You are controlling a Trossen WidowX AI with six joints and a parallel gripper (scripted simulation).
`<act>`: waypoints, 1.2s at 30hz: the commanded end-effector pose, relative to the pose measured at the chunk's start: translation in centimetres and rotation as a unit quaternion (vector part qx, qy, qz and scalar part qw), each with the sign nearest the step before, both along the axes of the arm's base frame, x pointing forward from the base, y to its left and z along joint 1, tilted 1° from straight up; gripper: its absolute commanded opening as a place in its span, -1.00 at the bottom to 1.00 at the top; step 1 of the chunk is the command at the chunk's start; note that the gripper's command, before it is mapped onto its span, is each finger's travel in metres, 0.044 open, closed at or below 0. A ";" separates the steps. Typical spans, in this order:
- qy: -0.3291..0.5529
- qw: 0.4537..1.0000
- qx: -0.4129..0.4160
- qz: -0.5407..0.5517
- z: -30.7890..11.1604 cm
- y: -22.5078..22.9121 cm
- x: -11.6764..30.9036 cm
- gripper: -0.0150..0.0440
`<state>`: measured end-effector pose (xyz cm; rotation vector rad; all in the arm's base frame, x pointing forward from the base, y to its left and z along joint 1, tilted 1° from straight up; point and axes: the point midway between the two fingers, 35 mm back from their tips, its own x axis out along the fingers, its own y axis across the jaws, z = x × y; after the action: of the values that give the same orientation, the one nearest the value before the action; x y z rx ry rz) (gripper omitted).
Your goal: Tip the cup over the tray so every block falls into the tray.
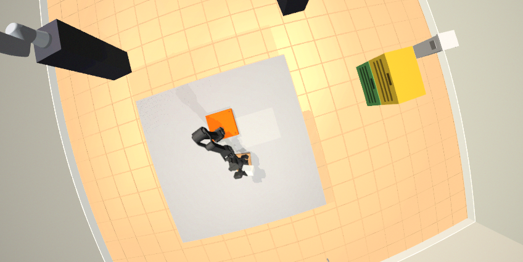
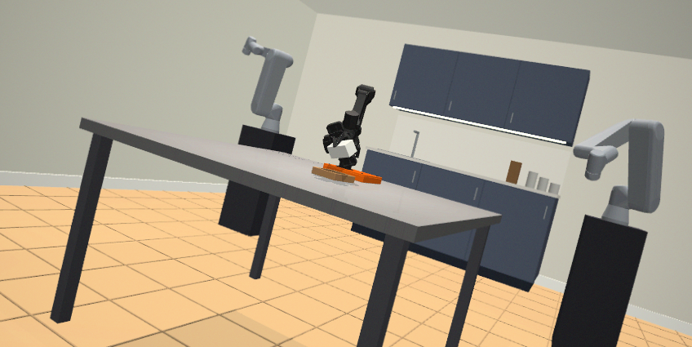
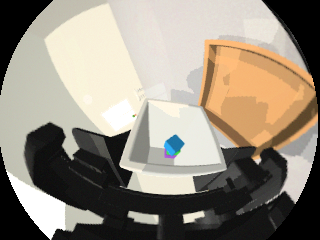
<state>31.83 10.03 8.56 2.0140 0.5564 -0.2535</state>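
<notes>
Your jaws (image 1: 245, 166) (image 2: 341, 145) held the cup (image 1: 248, 170) (image 2: 342, 149) (image 3: 172, 162) firmly; you needed its mouth over the tray (image 1: 250, 157) (image 2: 333, 174) (image 3: 204, 80) before slowly tipping out the blocks (image 3: 174, 145).

The white square cup (image 1: 249, 170) (image 2: 341, 149) (image 3: 192, 120) is held tilted above the table, blue (image 3: 174, 144), green (image 3: 177, 152) and purple (image 3: 168, 155) blocks inside. In the wrist view, the shallow, light-brown tray (image 1: 250, 158) (image 2: 332, 175) (image 3: 245, 80) lies at the cup's two o'clock, open side up.
</notes>
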 end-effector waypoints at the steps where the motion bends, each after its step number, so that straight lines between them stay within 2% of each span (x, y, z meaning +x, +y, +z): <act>1: 0.010 0.999 0.043 -0.021 0.1 0.0 0.1 -0.49; 18: 0.061 0.973 0.204 -0.094 0.0 0.1 0.2 -0.49; 36: 0.113 0.908 0.366 -0.168 -0.2 0.1 0.3 -0.49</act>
<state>31.97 10.17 8.24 2.7682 0.4973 -0.5351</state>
